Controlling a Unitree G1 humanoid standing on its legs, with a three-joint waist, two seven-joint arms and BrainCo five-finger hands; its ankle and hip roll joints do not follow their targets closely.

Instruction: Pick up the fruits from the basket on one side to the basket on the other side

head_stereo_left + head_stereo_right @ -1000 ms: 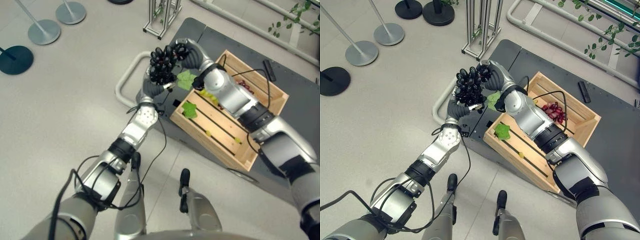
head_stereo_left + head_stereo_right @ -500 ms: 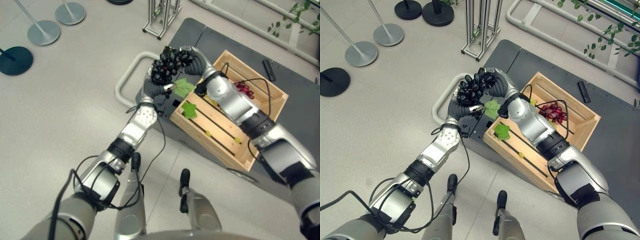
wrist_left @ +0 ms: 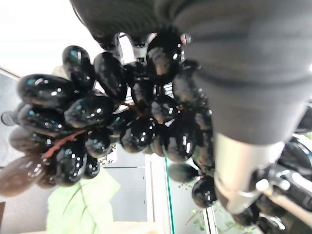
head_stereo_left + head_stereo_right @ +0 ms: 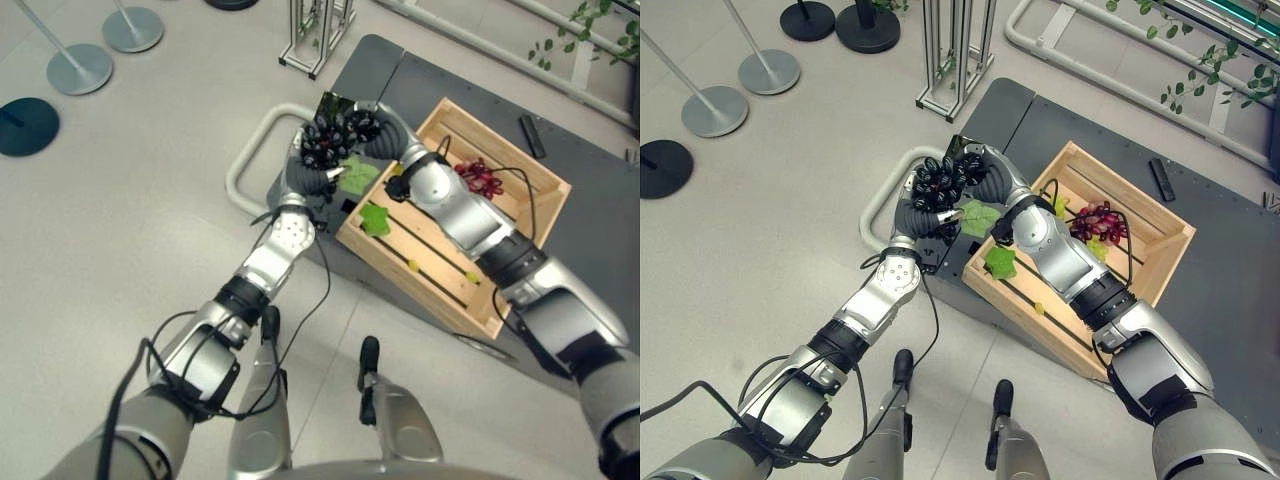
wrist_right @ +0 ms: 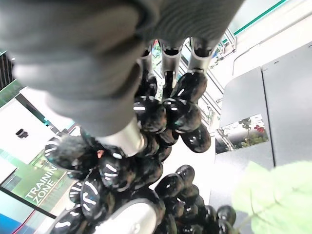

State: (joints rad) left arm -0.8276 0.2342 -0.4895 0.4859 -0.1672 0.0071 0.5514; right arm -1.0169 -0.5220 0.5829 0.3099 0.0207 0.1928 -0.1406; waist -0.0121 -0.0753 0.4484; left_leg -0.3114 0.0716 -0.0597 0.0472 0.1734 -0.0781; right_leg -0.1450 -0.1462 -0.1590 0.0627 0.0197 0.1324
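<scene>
Black grapes (image 4: 943, 183) hide L hand (image 4: 912, 215) & R hand (image 4: 992, 170) fingers.

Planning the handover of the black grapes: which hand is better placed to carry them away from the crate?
Left, probably. Only the right hand grips the black grapes past the crate corner, and the left arm reaches in from the side away from the crate.

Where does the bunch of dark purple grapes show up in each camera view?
Left eye view: bunch of dark purple grapes, upper middle, between both hands.
Right eye view: upper middle.
Left wrist view: centre left.
Right wrist view: centre to bottom.
Shared landmark: the green leaf hanging beside the bunch, also in both wrist views.
</scene>
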